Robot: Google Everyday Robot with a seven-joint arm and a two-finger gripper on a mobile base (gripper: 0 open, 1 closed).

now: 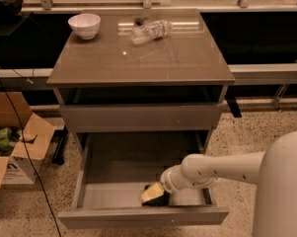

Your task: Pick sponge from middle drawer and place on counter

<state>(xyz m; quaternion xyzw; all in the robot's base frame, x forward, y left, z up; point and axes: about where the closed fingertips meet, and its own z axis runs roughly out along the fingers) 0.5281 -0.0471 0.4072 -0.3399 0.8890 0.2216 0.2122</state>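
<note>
The middle drawer [89, 194] of the cabinet is pulled open, with dark sides and a pale floor. The dark green sponge [158, 200] lies on its floor near the front, mostly covered by my gripper [152, 193]. The white arm reaches in from the right and its yellowish fingertip rests right on the sponge. The glossy grey-brown counter [153, 58] is the cabinet's top slab, above the drawers.
A white bowl [84, 25] stands at the counter's back left and a clear plastic bottle [150, 31] lies at the back middle. A plain grey drawer front [140, 116] is above the open drawer. An open cardboard box [12, 142] and a black cable are on the floor at left.
</note>
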